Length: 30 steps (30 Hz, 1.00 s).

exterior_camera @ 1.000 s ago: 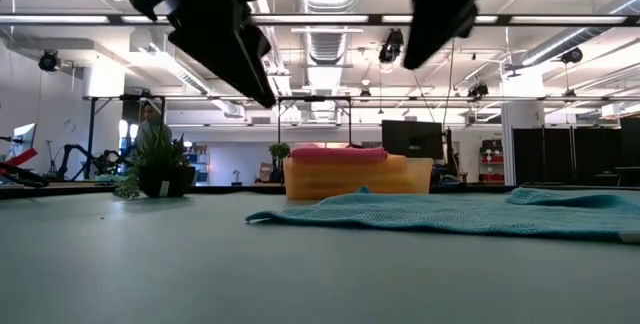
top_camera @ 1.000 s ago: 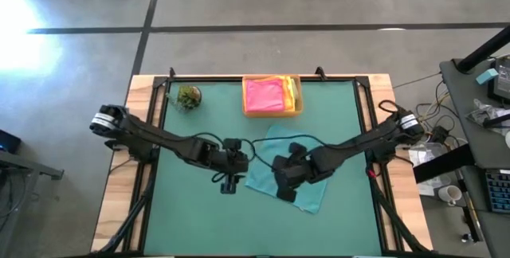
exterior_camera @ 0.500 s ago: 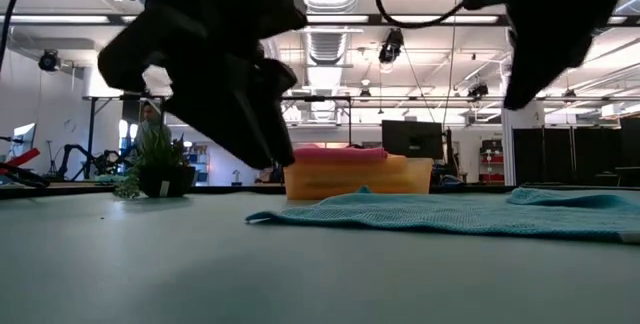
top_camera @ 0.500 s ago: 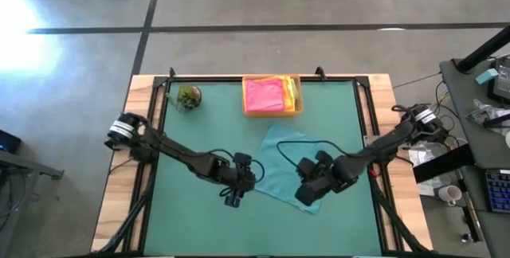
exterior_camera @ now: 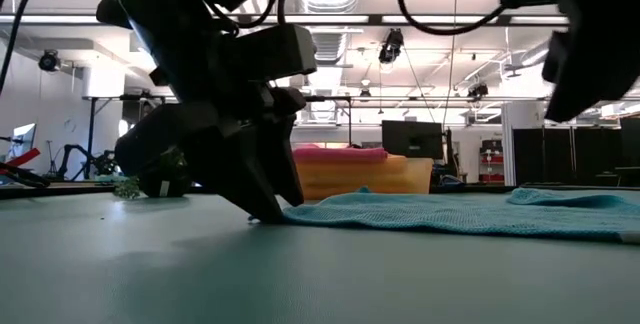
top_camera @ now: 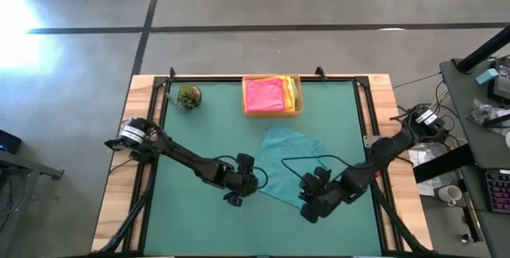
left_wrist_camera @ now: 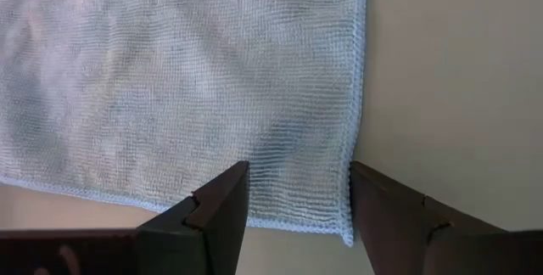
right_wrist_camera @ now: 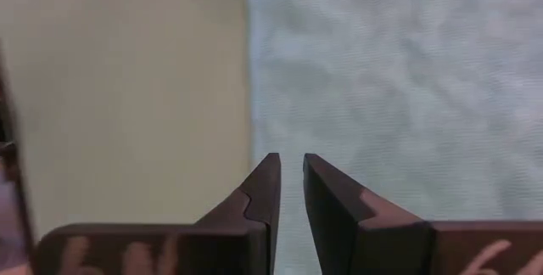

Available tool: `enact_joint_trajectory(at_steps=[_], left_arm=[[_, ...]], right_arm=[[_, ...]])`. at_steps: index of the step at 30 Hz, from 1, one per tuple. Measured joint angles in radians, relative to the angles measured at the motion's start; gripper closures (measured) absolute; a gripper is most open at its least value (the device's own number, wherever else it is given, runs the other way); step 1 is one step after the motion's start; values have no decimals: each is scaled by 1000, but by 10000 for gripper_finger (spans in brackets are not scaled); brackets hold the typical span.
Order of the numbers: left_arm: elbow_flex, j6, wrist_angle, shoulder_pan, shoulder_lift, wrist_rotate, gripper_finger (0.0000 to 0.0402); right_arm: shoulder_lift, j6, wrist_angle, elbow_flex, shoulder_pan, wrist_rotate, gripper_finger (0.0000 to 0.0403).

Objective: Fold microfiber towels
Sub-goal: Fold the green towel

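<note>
Teal towel [top_camera: 289,165] lay flat mid-table from above, my left gripper [top_camera: 236,193] at its left corner and my right gripper [top_camera: 313,206] at its near edge. Low down, the left fingers touched the table beside the corner. Left wrist: wide jaws straddled that corner; I judged they might pinch only mat. Right wrist: a narrow gap over the edge, which could nudge the cloth instead.

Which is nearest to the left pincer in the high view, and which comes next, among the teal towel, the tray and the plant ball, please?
From the left pincer:
1. Teal towel, right beside it, at the towel's near left corner.
2. Tray, far edge, middle.
3. Plant ball, far left corner of the table.
</note>
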Motion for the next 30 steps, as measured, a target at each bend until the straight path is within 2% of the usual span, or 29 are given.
enact_joint_trajectory(at_steps=[6, 9, 12, 18, 26, 30], left_arm=[[0, -1, 2, 4, 1, 1, 219], [-1, -1, 5, 5, 0, 6, 238], [-2, -1, 14, 5, 1, 8, 278], [-3, -1, 11, 8, 3, -2, 388], [-3, -89, 4, 7, -8, 23, 400], [-2, -115, 3, 4, -20, 50, 400]], right_arm=[[8, 63, 22, -6, 63, 0, 355], [19, 93, 17, -9, 88, -1, 355], [39, 130, 18, -9, 108, -8, 355], [69, 189, 15, -10, 133, -47, 351], [66, 280, -118, -10, 167, -68, 301], [72, 244, -101, -10, 173, -42, 266]])
